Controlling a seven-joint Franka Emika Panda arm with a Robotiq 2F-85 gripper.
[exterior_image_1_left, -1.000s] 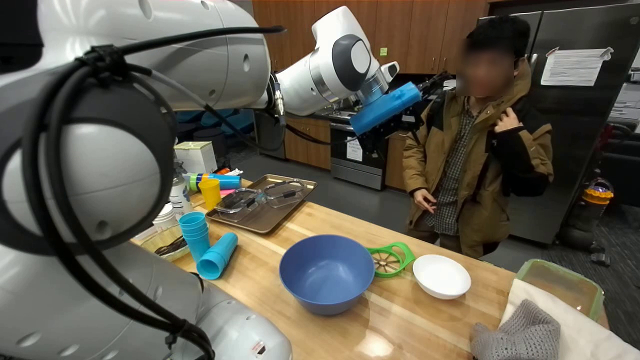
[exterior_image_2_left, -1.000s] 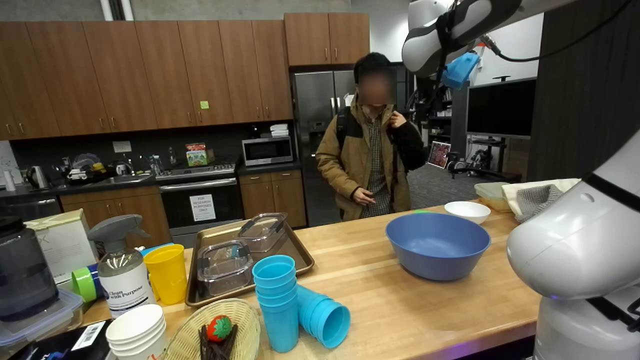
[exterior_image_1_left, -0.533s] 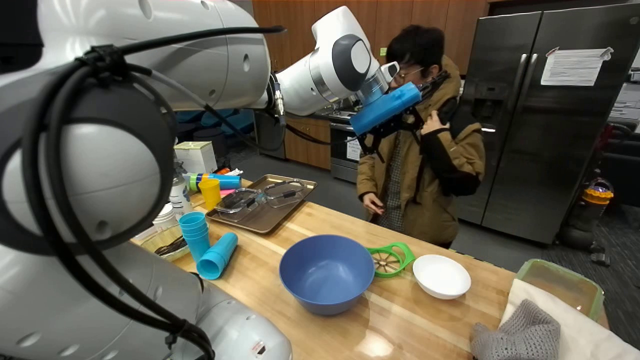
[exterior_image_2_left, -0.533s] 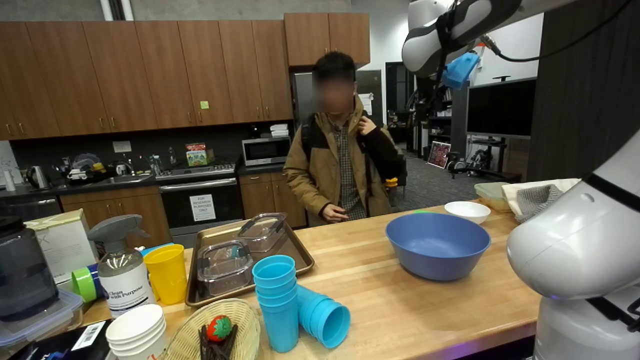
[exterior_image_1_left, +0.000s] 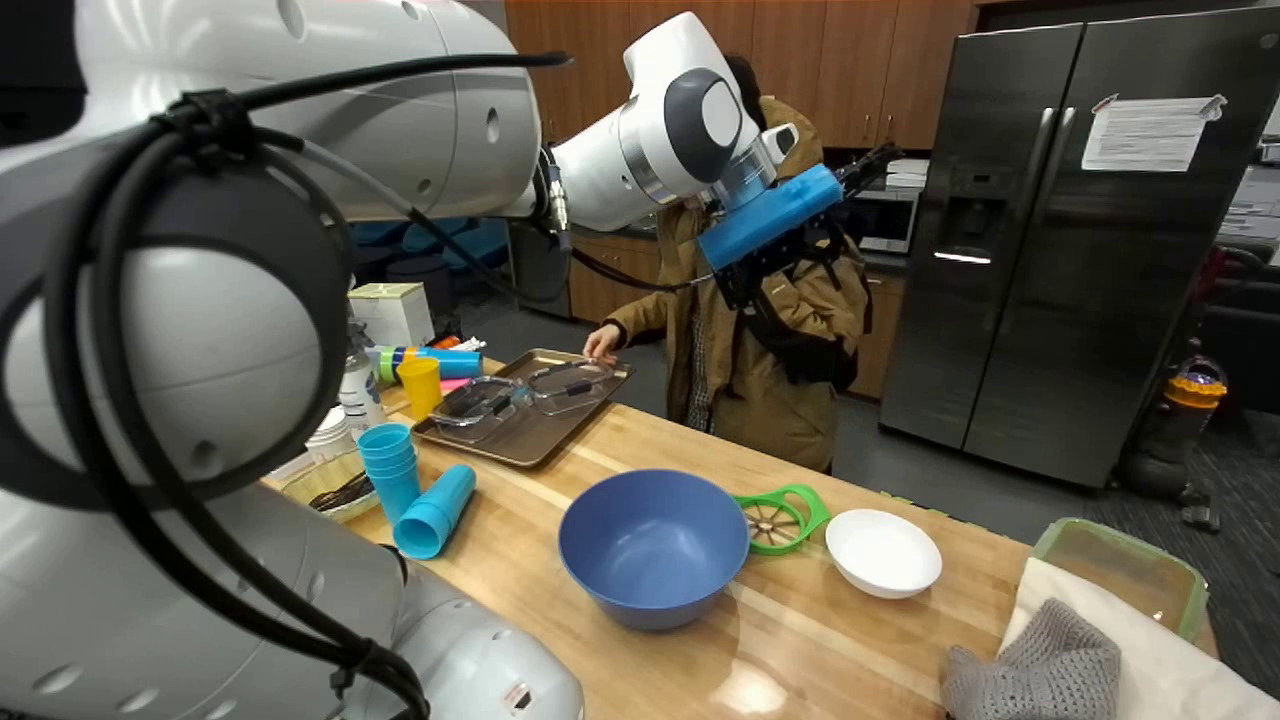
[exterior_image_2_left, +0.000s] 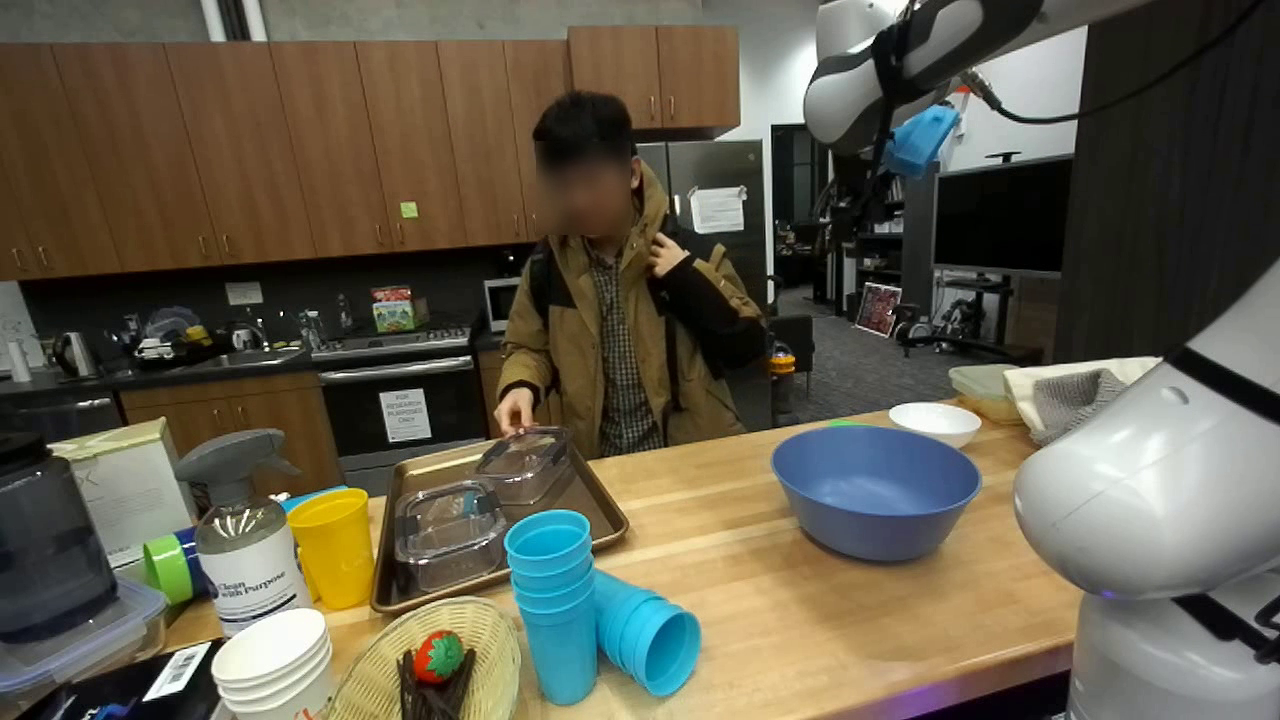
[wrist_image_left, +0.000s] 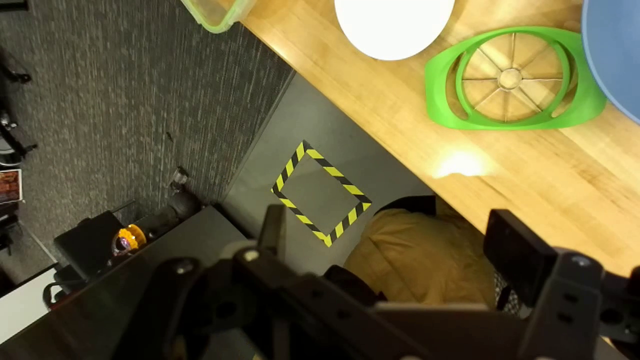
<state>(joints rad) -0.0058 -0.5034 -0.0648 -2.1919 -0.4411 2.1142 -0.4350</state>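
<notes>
The gripper (wrist_image_left: 389, 230), its fingers spread and empty, seems at the stage before a grasp; with the slicer (wrist_image_left: 510, 79) at the wrist view's upper right, reaching it would call for lowering clear of the person (wrist_image_left: 422, 255).

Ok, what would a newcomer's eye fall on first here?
Probably the person in a tan coat standing at the table, one hand at a clear container on the baking tray. Next, the big blue bowl beside the green apple slicer, on that table. The gripper hangs in midair, open, holding nothing.
</notes>
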